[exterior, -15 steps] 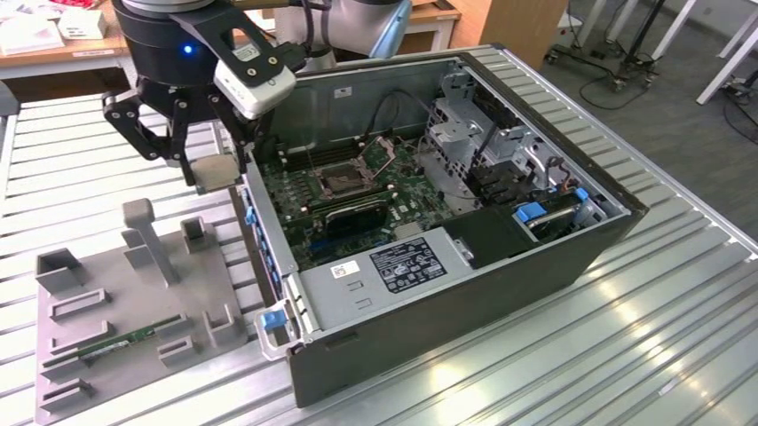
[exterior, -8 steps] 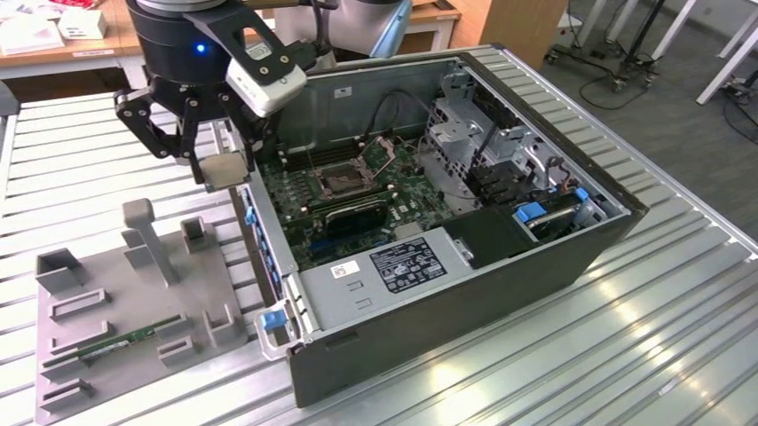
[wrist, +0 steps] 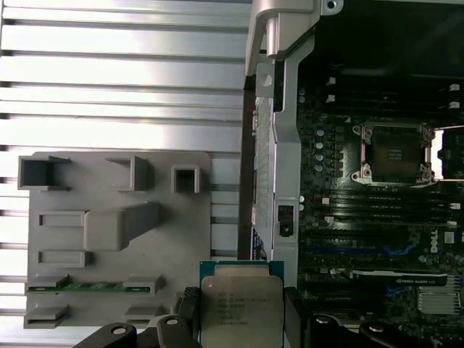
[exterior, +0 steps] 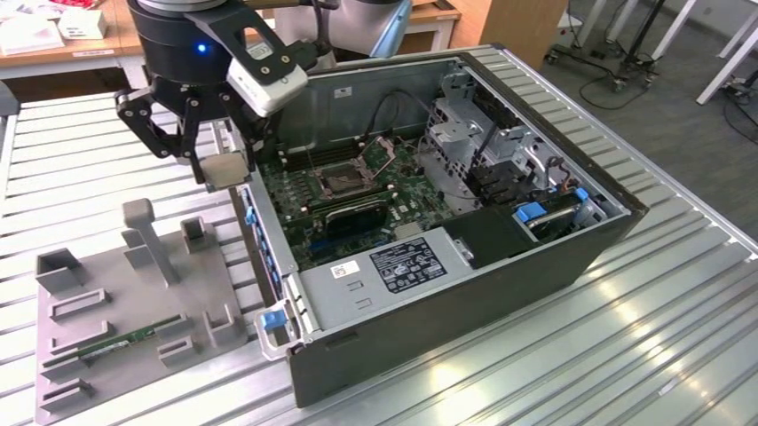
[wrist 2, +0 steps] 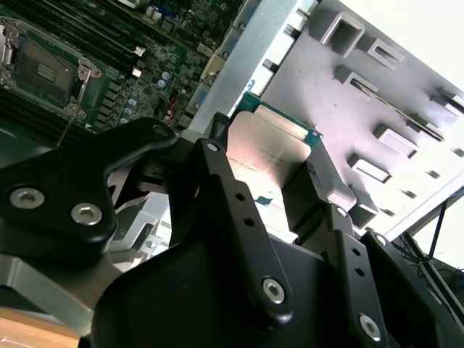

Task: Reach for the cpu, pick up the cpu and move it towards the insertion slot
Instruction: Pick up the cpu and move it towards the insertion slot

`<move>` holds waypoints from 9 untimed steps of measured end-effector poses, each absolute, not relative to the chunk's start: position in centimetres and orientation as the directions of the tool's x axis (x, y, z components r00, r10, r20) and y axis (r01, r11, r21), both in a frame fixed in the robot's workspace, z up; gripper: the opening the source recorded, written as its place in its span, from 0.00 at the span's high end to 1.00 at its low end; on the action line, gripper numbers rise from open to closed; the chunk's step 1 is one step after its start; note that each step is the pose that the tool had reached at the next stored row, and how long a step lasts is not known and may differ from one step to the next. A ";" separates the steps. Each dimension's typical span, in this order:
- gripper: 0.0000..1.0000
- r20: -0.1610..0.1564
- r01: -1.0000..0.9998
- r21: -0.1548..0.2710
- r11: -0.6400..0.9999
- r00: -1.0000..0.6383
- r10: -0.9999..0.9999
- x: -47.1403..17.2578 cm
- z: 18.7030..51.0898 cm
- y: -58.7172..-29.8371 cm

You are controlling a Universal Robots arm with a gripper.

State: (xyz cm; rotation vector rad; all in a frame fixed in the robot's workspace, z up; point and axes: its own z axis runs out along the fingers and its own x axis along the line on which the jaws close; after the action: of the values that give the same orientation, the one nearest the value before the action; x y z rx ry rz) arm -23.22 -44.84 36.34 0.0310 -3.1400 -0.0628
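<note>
Gripper: gripper (exterior: 225, 169) is clamped on the chip, one finger on each of two opposite edges; the grip reads clearly in both wrist views.
Chip: cpu (wrist: 241, 310) is held off the surfaces, silvery face toward the first wrist camera, thin rim showing along one edge. In the exterior view it hangs above the near wall of the computer case (exterior: 592, 191), between the grey holder tray (exterior: 83, 368) and the circuit board (exterior: 397, 191).
Socket: insertion slot (wrist: 395, 154) lies open on the board, metal frame around a dark centre, well apart from the chip.
Case contents: board, drive cage, cables and a boxed power unit (exterior: 397, 266) inside the open case.
Tray contents: a green memory stick (wrist: 90, 286) lies between two low blocks; the other pockets look vacant.
Risk, judged: the hold is on thin edges only, so a jolt could tilt or drop the chip.
Risk, judged: the chip sits close above the case wall; a low path could clip it.
</note>
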 end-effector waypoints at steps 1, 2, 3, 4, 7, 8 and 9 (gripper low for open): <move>0.46 0.001 -0.020 0.040 0.999 -1.000 -0.020 -23.2 36.3 -44.8; 0.46 0.000 -0.019 0.040 0.999 -1.000 -0.020 -23.1 36.3 -44.8; 0.46 0.000 -0.019 0.040 0.999 -1.000 -0.020 -23.0 36.3 -44.8; 0.46 0.000 -0.019 0.040 0.999 -1.000 -0.019 -22.9 36.3 -44.8; 0.46 0.000 -0.019 0.040 0.999 -1.000 -0.019 -22.6 36.3 -44.8; 0.46 0.000 -0.019 0.040 0.999 -1.000 -0.019 -22.5 36.3 -44.8; 0.46 0.000 -0.019 0.040 0.999 -1.000 -0.019 -22.4 36.3 -44.8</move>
State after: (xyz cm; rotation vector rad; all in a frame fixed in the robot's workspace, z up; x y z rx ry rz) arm -22.39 -44.83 36.33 0.0305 -3.1400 -0.0628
